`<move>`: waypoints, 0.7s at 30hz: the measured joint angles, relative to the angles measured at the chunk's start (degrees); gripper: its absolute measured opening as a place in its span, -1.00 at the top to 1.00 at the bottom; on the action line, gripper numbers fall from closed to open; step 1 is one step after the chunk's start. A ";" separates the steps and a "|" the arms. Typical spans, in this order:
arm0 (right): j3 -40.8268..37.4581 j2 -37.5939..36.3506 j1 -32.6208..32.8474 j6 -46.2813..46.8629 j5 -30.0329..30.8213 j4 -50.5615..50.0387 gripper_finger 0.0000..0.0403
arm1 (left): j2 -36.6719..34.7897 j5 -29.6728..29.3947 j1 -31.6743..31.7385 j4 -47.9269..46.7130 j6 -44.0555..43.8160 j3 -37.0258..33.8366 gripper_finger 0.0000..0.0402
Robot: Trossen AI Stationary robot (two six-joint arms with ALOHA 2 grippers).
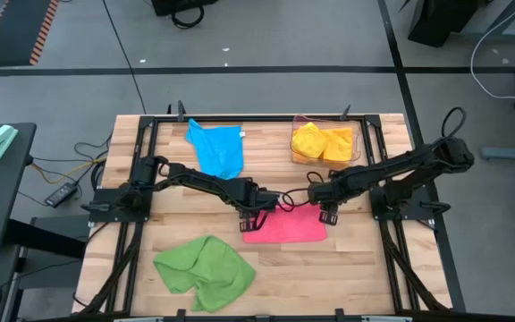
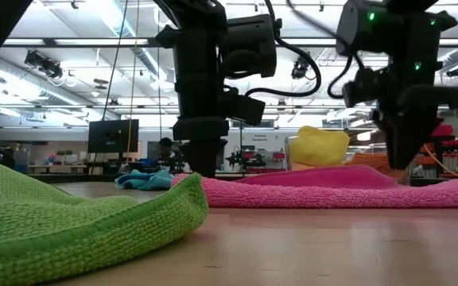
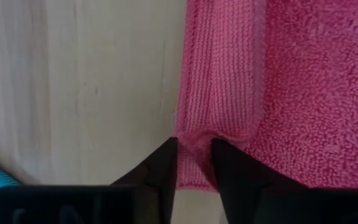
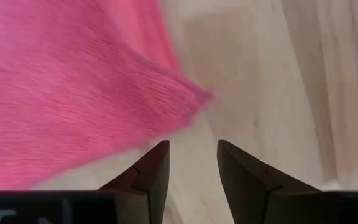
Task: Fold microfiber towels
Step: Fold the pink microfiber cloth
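A pink towel [image 1: 286, 227] lies folded into a flat rectangle at the middle of the table. My left gripper [image 1: 256, 217] points down at its left end, fingers a little apart over the ribbed edge [image 3: 219, 74]. My right gripper [image 1: 329, 213] points down near the towel's far right corner [image 4: 191, 96]. It is open over bare wood, with nothing between its fingers. A blue towel [image 1: 217, 148] lies flat at the far left, and a crumpled green towel [image 1: 206, 266] lies near the front edge. My left gripper comes from above, pointing down, with its fingertips [image 3: 166, 158] on the pink towel's left edge. A small pucker of cloth [image 3: 197, 135] stands up between the two parted fingers. The towel lies flat on the table, and how many layers are there I cannot tell.
A clear bin [image 1: 354, 134] at the far right holds yellow cloths [image 1: 322, 143]. Black frame rails [image 1: 141, 170] run along the table's sides. The green towel [image 2: 70, 214] fills the near left of the low view. Bare wood [image 1: 347, 277] lies at the near right.
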 joint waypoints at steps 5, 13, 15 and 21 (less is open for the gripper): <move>0.00 -4.96 3.53 -1.77 -0.28 3.56 0.29 | -0.14 -0.27 0.00 -0.01 -0.24 -0.02 0.29; -10.38 -9.54 7.39 -8.11 -1.22 32.06 0.29 | -0.59 -0.05 -0.07 2.61 -0.87 -0.11 0.08; -14.28 -8.83 7.52 -7.09 -1.17 37.78 0.29 | -0.69 -0.05 -0.12 1.55 -1.05 -0.11 0.04; -20.79 -8.26 7.42 -2.11 -0.36 43.91 0.29 | -3.83 0.04 -0.20 -1.53 -0.01 0.00 0.02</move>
